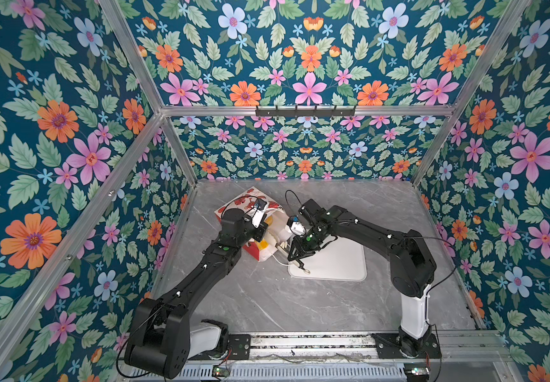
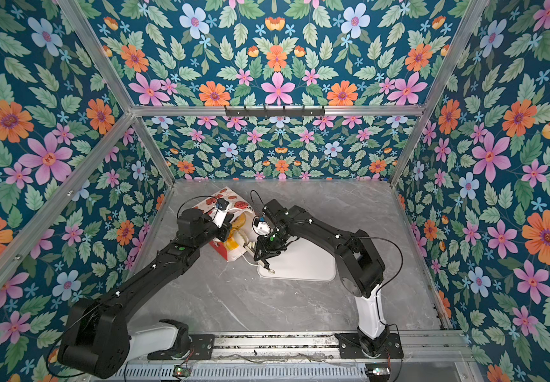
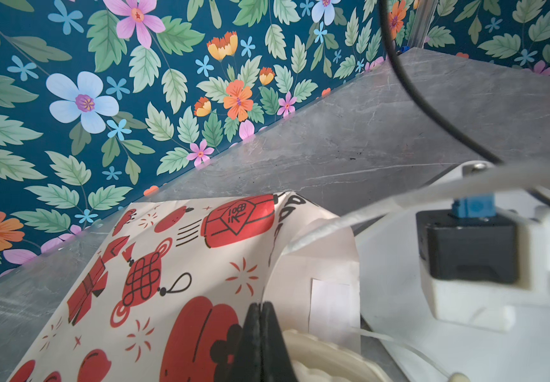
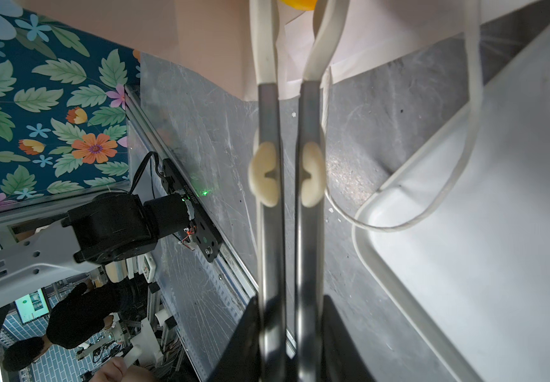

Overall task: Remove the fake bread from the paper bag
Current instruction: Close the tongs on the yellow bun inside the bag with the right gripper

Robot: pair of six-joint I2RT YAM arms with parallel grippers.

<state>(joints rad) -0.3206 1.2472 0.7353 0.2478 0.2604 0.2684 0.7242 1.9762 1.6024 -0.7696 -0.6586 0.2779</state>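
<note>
**Tongs at the bag mouth, bread not yet out**

The paper bag (image 1: 239, 201) lies on its side on the grey tabletop (image 1: 267, 304), with its mouth facing the white tray (image 1: 339, 264) just beside it. The left claw (image 3: 261, 307) is pinched closed on the bag's upper rim and holds the mouth agape. The right claw (image 4: 288, 304) is clamped around metal tongs (image 4: 268, 115), whose cream tips reach into the mouth.

The fake bread (image 1: 268, 220) sits inside the bag and shows as glossy yellow pieces in both top views. Whether the tips touch one cannot be told.

The pastries look light, hard and slick, so they will probably squirt from a shallow pinch. A hold across a narrow middle seems safest. The bag is thin and soft, and it would crumple or slide if dragged. The cord handle (image 4: 465, 132) loops onto the tray close to the tongs and could snag.
</note>
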